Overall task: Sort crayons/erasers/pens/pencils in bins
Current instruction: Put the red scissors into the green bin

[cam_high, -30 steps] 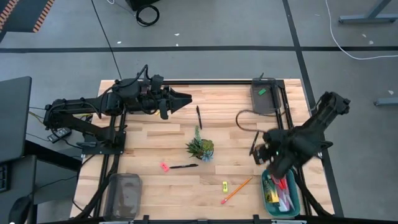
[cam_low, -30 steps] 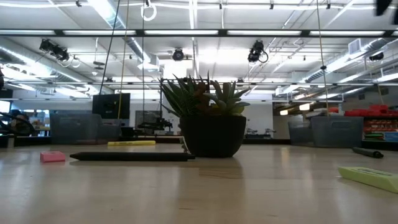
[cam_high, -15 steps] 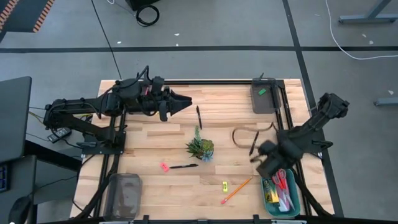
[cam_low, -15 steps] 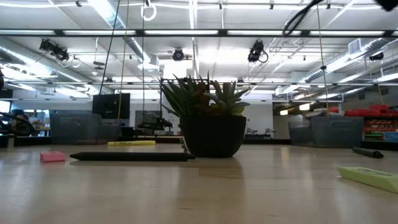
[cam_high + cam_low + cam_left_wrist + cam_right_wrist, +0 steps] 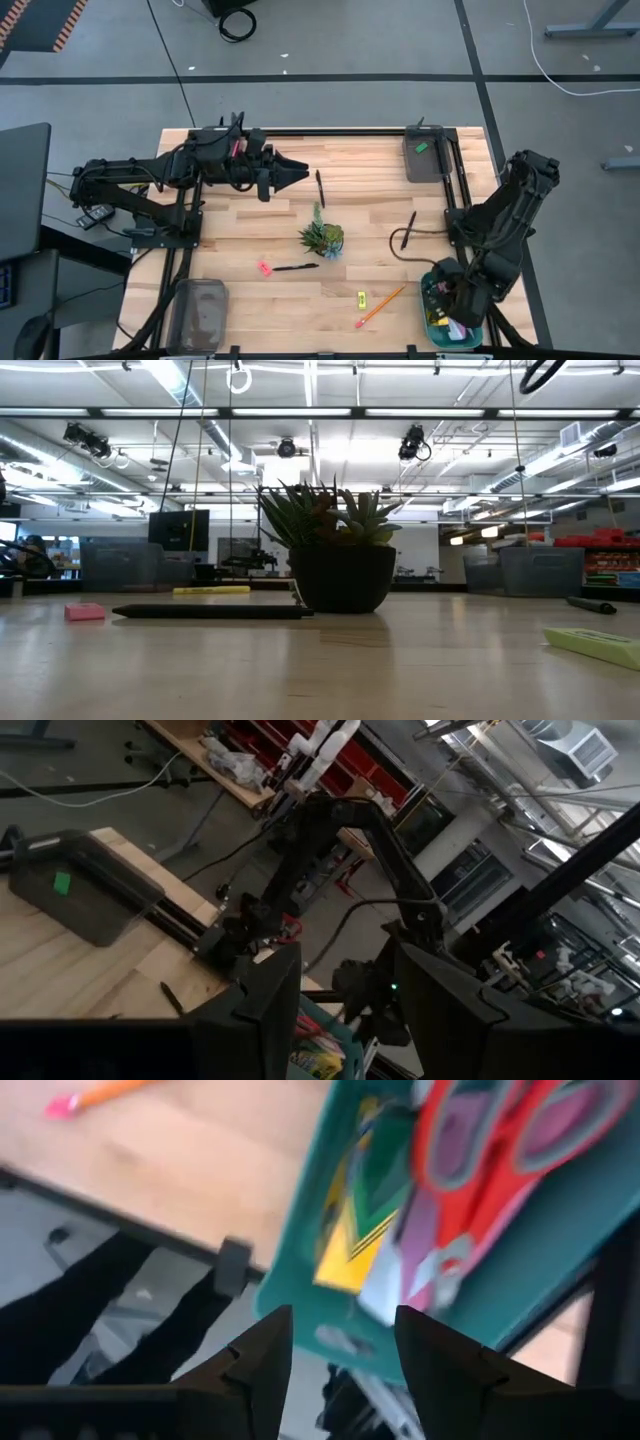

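Evidently poised over the teal bin (image 5: 300,1220) of three bins seen, right gripper (image 5: 342,1320) splayed and empty above one crayon box (image 5: 345,1250), nearer than the equally slack left gripper (image 5: 298,172) to one orange pencil (image 5: 383,304) lying diagonally just tableward, beyond three pens (image 5: 295,267), three erasers (image 5: 265,268).

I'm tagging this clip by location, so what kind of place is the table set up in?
Probably an industrial lab or workshop: exposed ceiling pipes and strip lights, a bare concrete floor with cables lying on it, and red shelving beyond the wooden table.
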